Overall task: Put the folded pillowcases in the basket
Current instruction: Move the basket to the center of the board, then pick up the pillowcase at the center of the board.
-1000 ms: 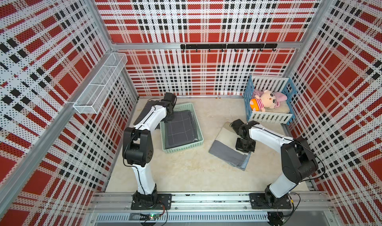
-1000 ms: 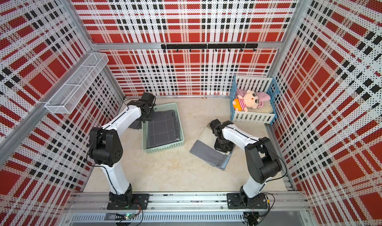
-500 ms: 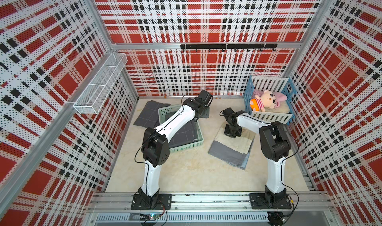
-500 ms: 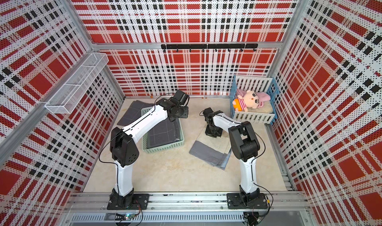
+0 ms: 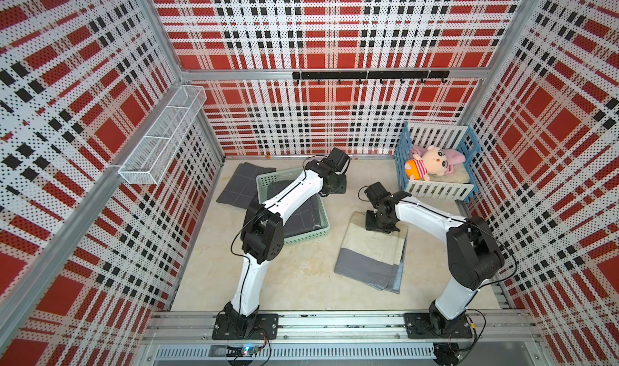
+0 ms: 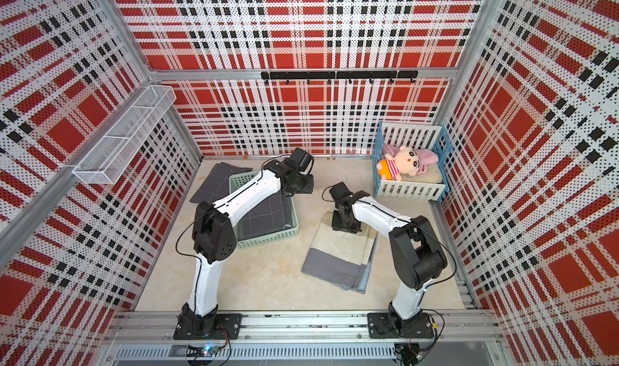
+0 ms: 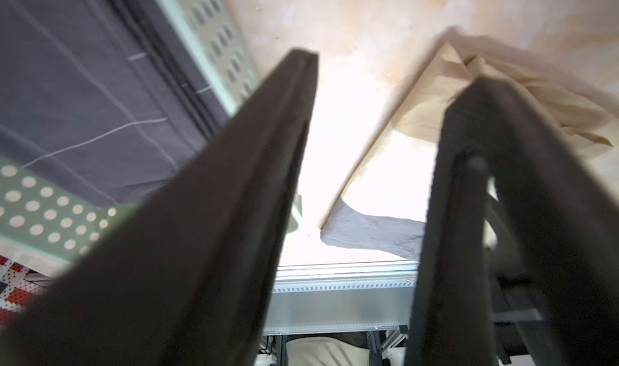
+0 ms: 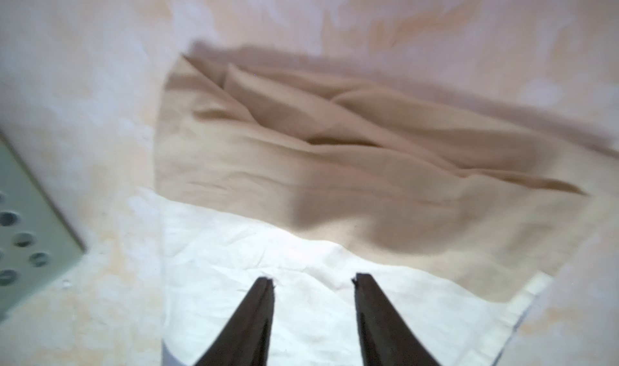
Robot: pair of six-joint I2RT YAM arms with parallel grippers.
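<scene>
The folded pillowcase [image 5: 371,250], cream over most of its top with a grey band along the near end, lies flat on the pale surface [image 5: 291,280], to the right of the basket [image 5: 301,237] and apart from it, with bare surface showing between them in both top views. The basket is a shallow mint-green crate with perforated walls, and a dark grey cloth [image 5: 301,213] with thin pale lines lies inside it (the left arm crosses above much of it). A second dark cloth [image 5: 241,187] lies on the surface past the basket's far left corner, partly tucked behind it. The left claw [image 7: 393,69] sits out beyond the basket's far right corner; in the left wrist view its two fingers stand well apart with nothing between them, the basket wall to one side and the pillowcase to the other. The right claw [image 8: 313,278] is down at the far cream edge of the pillowcase, pointing at the fabric; its fingers [image 8: 361,287] are parted and empty, the rumpled cream folds lying just past the tips. Whether the tips touch the cloth I cannot tell. A blue-and-white toy crib [image 5: 435,190] holding a plush doll [image 5: 432,161] stands in the far right corner.
</scene>
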